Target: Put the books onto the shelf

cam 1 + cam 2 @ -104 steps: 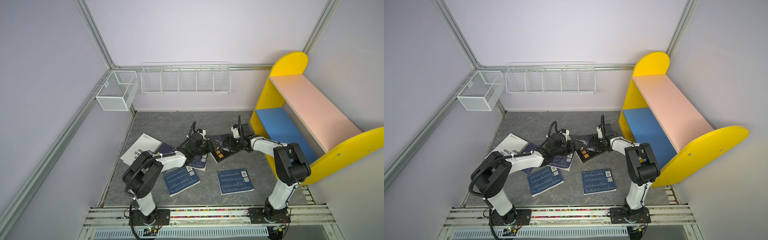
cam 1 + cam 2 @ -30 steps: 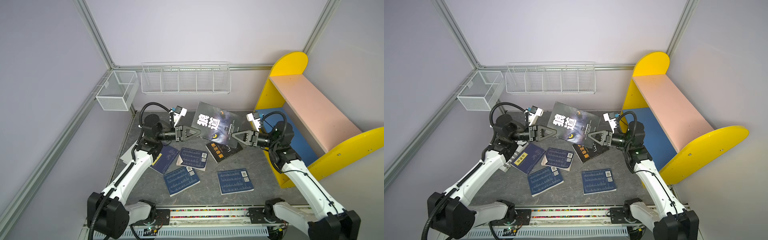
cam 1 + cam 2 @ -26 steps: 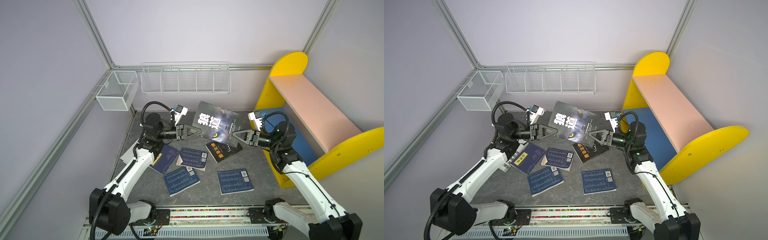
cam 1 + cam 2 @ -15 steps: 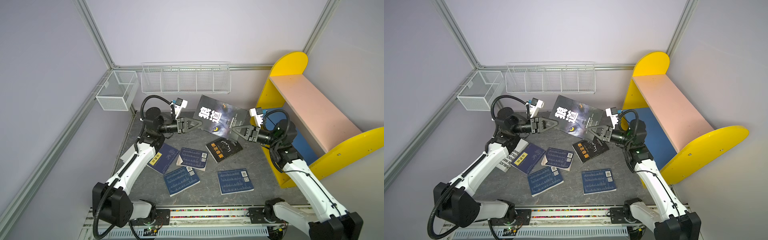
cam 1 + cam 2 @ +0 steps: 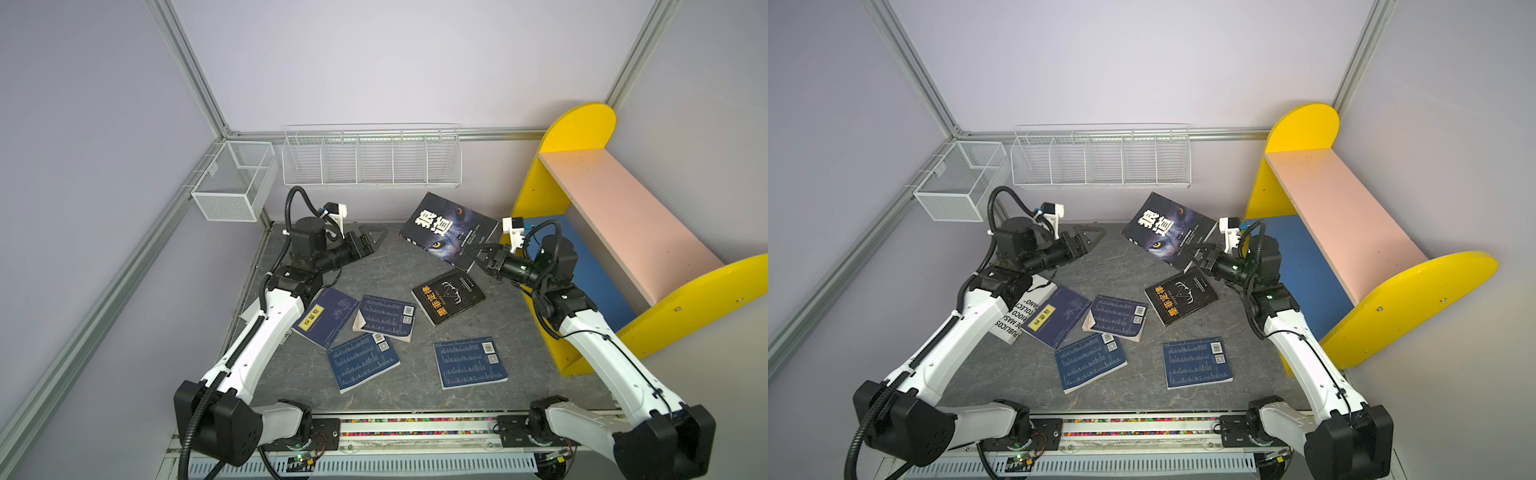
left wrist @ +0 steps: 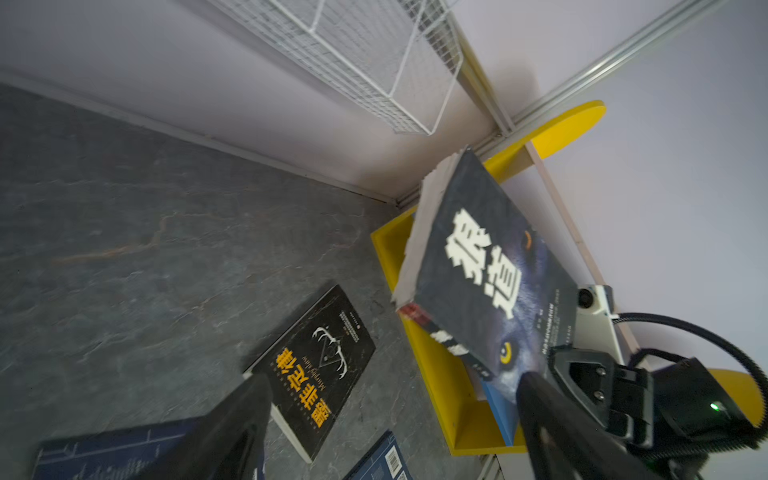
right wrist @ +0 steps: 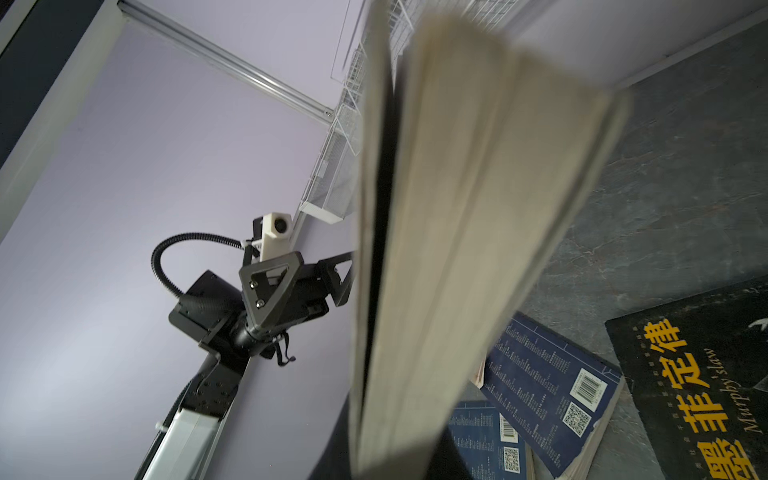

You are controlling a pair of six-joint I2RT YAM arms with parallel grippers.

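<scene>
The black wolf-cover book (image 5: 449, 232) is in the air, tilted, above the back of the desk (image 5: 399, 266) and just beside the shelf (image 5: 623, 216), near its blue lower board (image 5: 590, 266). The right fingers (image 6: 598, 380) are closed on the lower corner of this book. The left fingers (image 6: 237, 424) are spread wide with nothing between them, well apart from the book. The second black book (image 5: 449, 296) lies flat on the desk below the held one. Four navy books (image 5: 362, 362) lie flat nearer the front, two of them overlapping. The white book (image 5: 1021, 316) is partly hidden under the left arm. Both shelf boards are bare.
</scene>
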